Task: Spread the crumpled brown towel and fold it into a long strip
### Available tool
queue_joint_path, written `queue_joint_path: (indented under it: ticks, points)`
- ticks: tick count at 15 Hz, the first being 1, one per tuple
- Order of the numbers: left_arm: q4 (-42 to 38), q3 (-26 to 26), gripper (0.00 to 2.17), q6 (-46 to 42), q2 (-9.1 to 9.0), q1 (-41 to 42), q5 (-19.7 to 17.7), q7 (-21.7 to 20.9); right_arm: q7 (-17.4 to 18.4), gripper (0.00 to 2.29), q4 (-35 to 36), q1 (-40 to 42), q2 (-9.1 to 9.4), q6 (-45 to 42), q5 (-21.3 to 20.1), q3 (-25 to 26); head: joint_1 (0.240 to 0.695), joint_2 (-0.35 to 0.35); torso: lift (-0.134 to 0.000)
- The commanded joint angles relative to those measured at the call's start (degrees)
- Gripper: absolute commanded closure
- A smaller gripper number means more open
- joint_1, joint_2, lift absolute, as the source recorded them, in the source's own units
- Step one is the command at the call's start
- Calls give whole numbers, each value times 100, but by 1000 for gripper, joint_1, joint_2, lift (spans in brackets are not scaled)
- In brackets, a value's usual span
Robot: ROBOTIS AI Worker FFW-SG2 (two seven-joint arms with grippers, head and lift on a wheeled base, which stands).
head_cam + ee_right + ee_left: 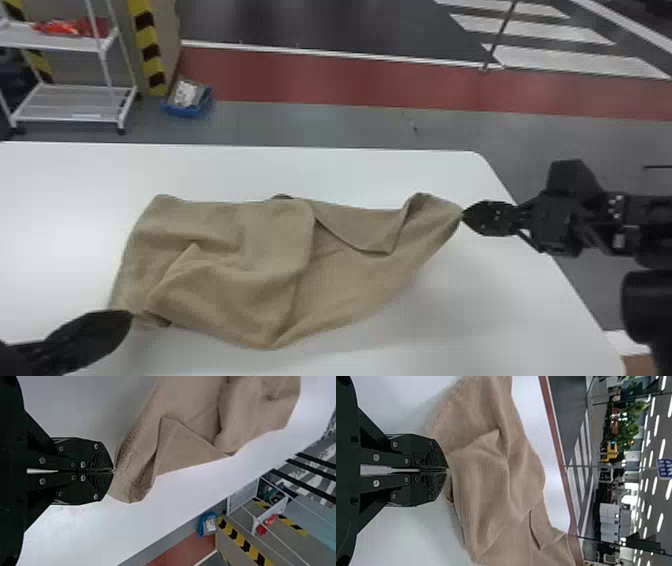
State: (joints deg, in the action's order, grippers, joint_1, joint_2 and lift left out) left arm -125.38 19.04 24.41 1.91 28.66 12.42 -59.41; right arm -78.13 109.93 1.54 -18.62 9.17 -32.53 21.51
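Observation:
The brown towel (240, 260) lies spread sideways over the table with folds and overlapping flaps. At its near left corner is my left gripper (131, 314); in the left wrist view the left gripper (447, 470) is shut on the edge of the towel (490, 475). My right gripper (463, 214) holds the towel's far right corner, which is drawn to a point there. In the right wrist view the right gripper (113, 471) is shut on that corner of the towel (186, 447).
The white table (380, 172) has a rounded far right corner, and the right arm reaches in across its right edge. On the floor beyond stand a white cart (75, 102) and a blue bin (188, 107).

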Motion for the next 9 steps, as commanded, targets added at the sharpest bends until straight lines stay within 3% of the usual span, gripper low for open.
queue_joint_path:
  ticks: [1,3,5,6,9]
  points:
    - [-233,583,1085,508,-6,-405,-301,-158,-19,1983,2,-304,113,415,238,73,695,-148,-125]
    - [-277,891,1085,842,20,-722,-460,-237,-19,1983,11,-427,289,714,308,73,695,-113,-125]
    - [-294,1207,1085,1264,126,-1073,-574,-299,-19,1983,90,-620,430,1294,678,310,695,-58,-125]
    - [-294,1330,1085,1475,214,-1293,-627,-308,-19,1983,213,-717,456,1698,959,460,695,-44,-125]
    - [-136,1655,1085,1809,565,-1811,-794,-308,-19,1983,530,-831,474,2348,959,592,695,-13,-125]
